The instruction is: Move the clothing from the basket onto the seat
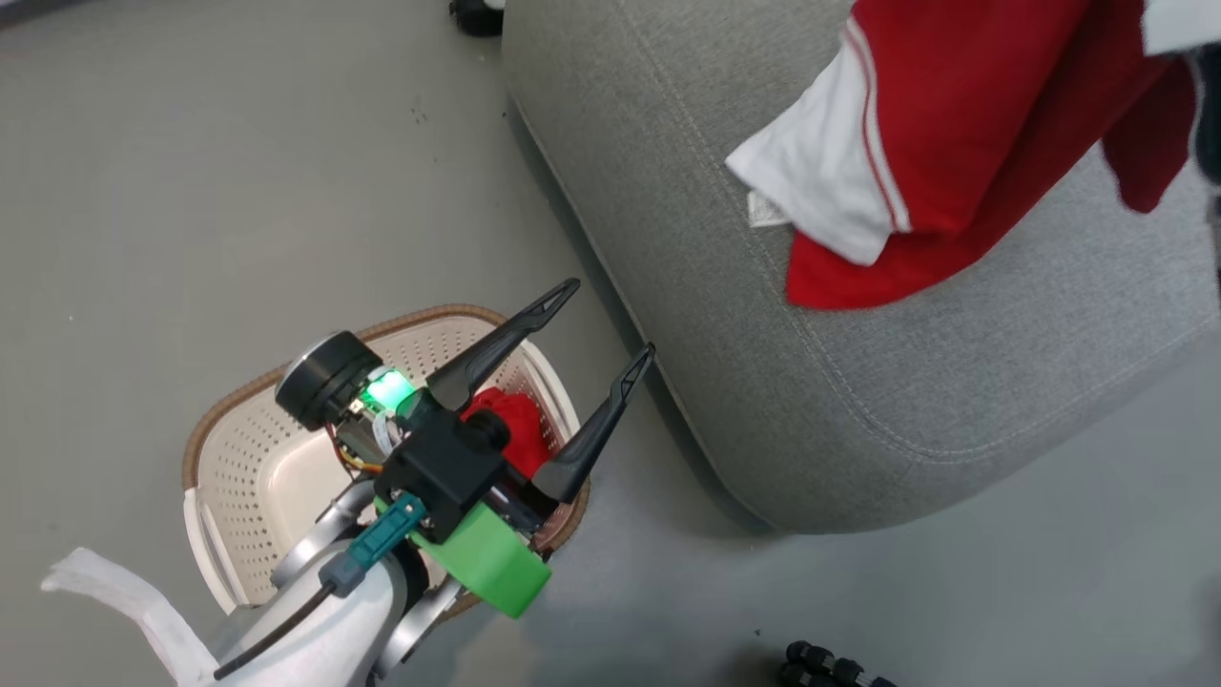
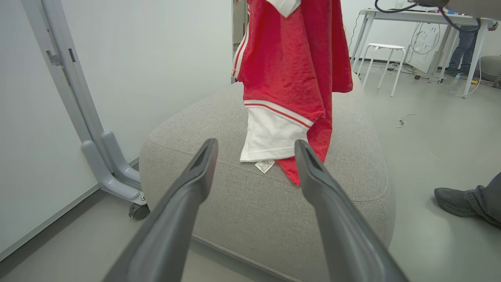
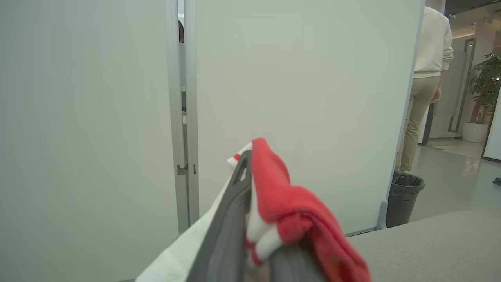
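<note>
A red-and-white garment [image 1: 963, 143] hangs over the grey seat [image 1: 858, 382], its white striped end resting on the cushion. In the right wrist view my right gripper [image 3: 250, 172] is shut on a fold of this garment [image 3: 289, 203], held above the seat [image 3: 430, 243]. My left gripper [image 1: 610, 320] stands open above the cream basket [image 1: 238, 477], nothing between its fingers. Another red garment [image 1: 510, 425] lies in the basket, partly hidden by the left wrist. In the left wrist view the open left gripper [image 2: 255, 144] points at the seat [image 2: 250, 211] and the hanging garment [image 2: 289, 70].
The basket sits on grey floor beside the seat's near corner. A wheeled partition foot [image 2: 113, 172] stands left of the seat. A person's foot [image 2: 454, 201] is on the floor to its right. A white stool [image 2: 385, 47], a bin [image 3: 405, 199] and a standing person [image 3: 426, 78] are farther off.
</note>
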